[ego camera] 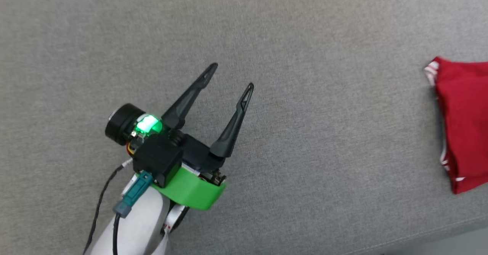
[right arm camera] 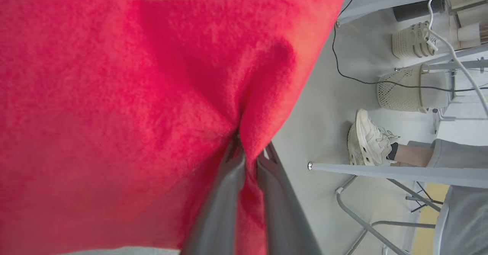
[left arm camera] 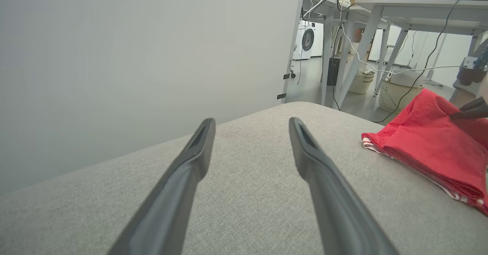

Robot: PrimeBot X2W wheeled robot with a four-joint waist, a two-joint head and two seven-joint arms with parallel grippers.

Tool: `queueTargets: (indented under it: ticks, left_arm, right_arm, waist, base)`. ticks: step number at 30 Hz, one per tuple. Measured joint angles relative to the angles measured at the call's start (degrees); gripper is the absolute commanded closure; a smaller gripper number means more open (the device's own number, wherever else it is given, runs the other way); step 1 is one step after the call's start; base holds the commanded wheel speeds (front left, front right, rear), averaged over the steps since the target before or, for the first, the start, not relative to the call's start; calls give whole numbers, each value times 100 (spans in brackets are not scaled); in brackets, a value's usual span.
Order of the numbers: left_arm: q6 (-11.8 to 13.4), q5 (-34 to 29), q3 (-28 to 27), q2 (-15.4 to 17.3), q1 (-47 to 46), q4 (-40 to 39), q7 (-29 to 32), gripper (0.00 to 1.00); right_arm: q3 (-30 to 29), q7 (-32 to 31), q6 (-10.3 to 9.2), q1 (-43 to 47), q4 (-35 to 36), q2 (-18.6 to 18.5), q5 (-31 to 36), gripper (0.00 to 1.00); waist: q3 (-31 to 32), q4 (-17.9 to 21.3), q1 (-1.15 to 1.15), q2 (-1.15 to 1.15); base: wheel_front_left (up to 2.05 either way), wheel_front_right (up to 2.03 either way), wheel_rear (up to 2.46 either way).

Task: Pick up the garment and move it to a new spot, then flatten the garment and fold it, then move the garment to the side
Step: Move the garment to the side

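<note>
Right up close, the right end effector (right arm camera: pixel 249 151) is squeezing its 2 dark fingers together on a pinch of the garment (right arm camera: pixel 133 95), and the red cloth is bunching up around the tips. It is gripping this way, I think, so it can drag or lift the folded garment off to the side, which looks like the last job. The garment is lying folded in a stack on the grey cushion (ego camera: pixel 267 26), far over on the robot's right. White and red stripes are peeking out along its side. The left end effector (ego camera: pixel 231 76) is hanging above the bare middle of the cushion with its 2 fingers spread wide and nothing between them. It is well apart from the garment, likely so it is not getting in the way. I am counting 1 garment, 2 end effectors and 4 fingers. On the floor past the cushion, 1 pale shoe (right arm camera: pixel 368 137) on a person's foot is resting by a table leg, and 2 white baskets (right arm camera: pixel 400 91) are sitting nearby.
</note>
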State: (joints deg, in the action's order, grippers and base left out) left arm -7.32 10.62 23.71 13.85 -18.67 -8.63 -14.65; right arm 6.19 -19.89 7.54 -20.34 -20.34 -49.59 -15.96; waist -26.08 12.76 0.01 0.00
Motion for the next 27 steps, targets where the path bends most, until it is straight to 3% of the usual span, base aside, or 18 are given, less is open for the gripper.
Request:
queueTargets:
  ticks: [6, 15, 16, 22, 27]
  left_arm:
    - [0, -7, -13, 174, -221, -312, 64, 0]
    - [46, -24, -133, 313, -291, -492, 165, 0]
    - [56, -24, -120, 310, -291, -439, 154, 0]
    - [103, 25, -124, 188, -277, -209, 49, 0]
    - [160, 186, -255, 85, -131, 90, 3, 0]
  right_arm:
    - [-568, 905, 0, -506, -857, 18, 412, 100]
    - [-808, 1555, 0, -1145, -1751, 382, 846, 100]
    - [-958, 1666, 0, -1267, -2027, 466, 1082, 0]
    - [-1189, 1723, 0, -1277, -2230, 513, 1359, 0]
    - [-1211, 1782, 0, -1277, -1971, 537, 1418, 0]
  waist:
    - [-631, 68, 0, 0]
    - [-1192, 93, 0, 0]
    - [-1182, 61, 0, 0]
    - [-896, -6, 0, 0]
    - [-501, -73, 0, 0]
  base:
    - [0, 0, 0]
    - [0, 0, 0]
    - [0, 0, 0]
    - [0, 0, 0]
    - [0, 0, 0]
